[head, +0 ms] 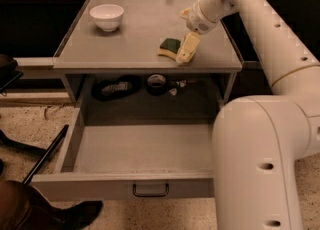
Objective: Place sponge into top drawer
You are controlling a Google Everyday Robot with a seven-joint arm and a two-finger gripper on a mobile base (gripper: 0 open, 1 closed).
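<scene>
The sponge (169,47), yellow with a dark green top, lies on the grey counter (135,44) near its front right edge. My gripper (185,53) reaches down from the right and sits right beside the sponge's right end, its cream fingers (188,47) touching or nearly touching it. The top drawer (142,149) is pulled fully open below the counter, with its dark loop handle (150,190) at the front centre. Its grey inside looks bare at the front.
A white bowl (106,16) stands at the counter's back left. Dark items, a black roll (157,82) among them, sit inside the drawer at its back. My arm's large white body (255,164) covers the drawer's right side. A shoe (75,213) is at lower left.
</scene>
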